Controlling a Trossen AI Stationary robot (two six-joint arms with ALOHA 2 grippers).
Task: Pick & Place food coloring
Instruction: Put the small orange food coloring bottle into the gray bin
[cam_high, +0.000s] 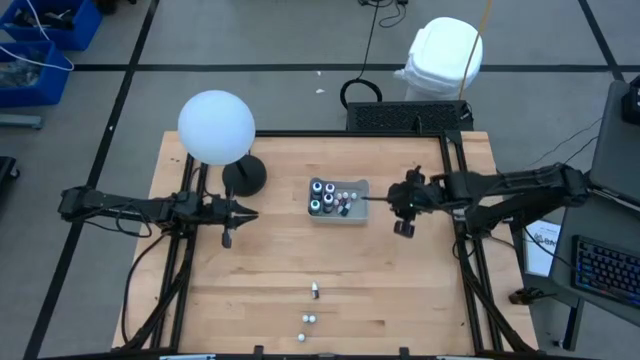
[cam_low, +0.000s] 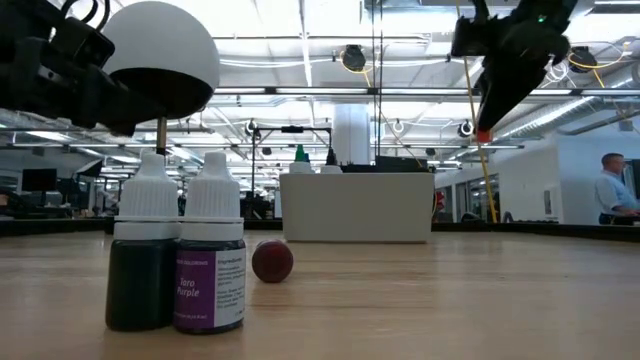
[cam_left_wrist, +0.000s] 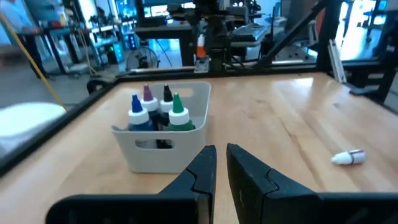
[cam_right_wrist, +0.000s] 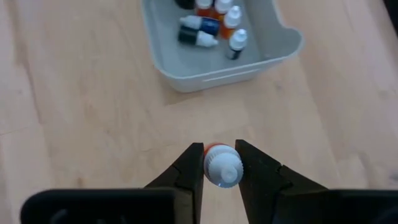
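Light wooden table (cam_high: 270, 280); a grey tray (cam_high: 338, 199) of small bottles rests near its centre. Four loose food coloring bottles (cam_high: 312, 318) lie near the front edge; a lamp's round black base (cam_high: 245, 176) stands left of the tray.

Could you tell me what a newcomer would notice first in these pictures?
Probably the right tool, raised beside the grey tray mid-table, shut on a small white-capped bottle. The tray already holds several bottles, and four more bottles sit near the table's front edge. The left tool waits left of the tray.

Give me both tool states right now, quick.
Left tool: closed, empty, hovering short of the grey tray.
Right tool: closed on an orange food coloring bottle.
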